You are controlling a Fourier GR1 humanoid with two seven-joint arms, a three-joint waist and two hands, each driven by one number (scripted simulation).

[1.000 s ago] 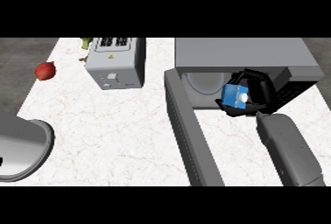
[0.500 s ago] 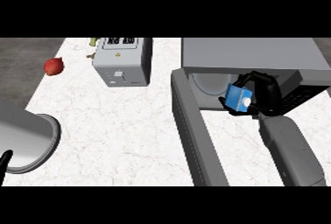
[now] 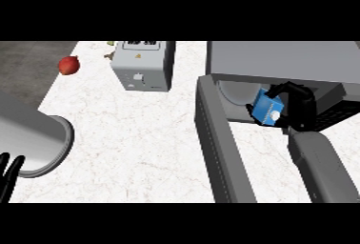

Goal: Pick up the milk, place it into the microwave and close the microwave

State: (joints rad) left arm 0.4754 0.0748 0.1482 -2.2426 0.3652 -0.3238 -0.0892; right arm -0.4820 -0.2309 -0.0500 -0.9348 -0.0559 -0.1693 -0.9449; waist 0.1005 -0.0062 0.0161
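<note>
1. 1 milk carton (image 3: 266, 108), blue with a white spot on its face, sits tilted in the mouth of the microwave (image 3: 281, 62), at the front edge of the cavity.
2. The right hand (image 3: 299, 107) has its black fingers curled round the carton from the right side and over its top; the carton shows to the left of the palm.
3. 1 grey right forearm (image 3: 322, 167) runs up from the lower edge of the view to that hand.
4. 1 microwave stands at the upper right of the counter (image 3: 141, 138), its grey top filling that corner.
5. 1 microwave door (image 3: 221, 143) is swung wide open and reaches toward the lower edge of the view, to the left of the forearm.
6. 1 toaster (image 3: 144, 64), grey with 2 dark slots on top, stands near the counter's far edge, to the left of the microwave and apart from it.
7. 1 red round fruit (image 3: 68, 65) lies left of the toaster, at the counter's left edge.
8. The left hand (image 3: 10, 177) shows at the lower left edge, its fingers straight and pointing up, holding nothing.
9. 1 grey cylindrical object (image 3: 32, 138) fills the left side just above it.
10. The counter is white marble with faint veins.
</note>
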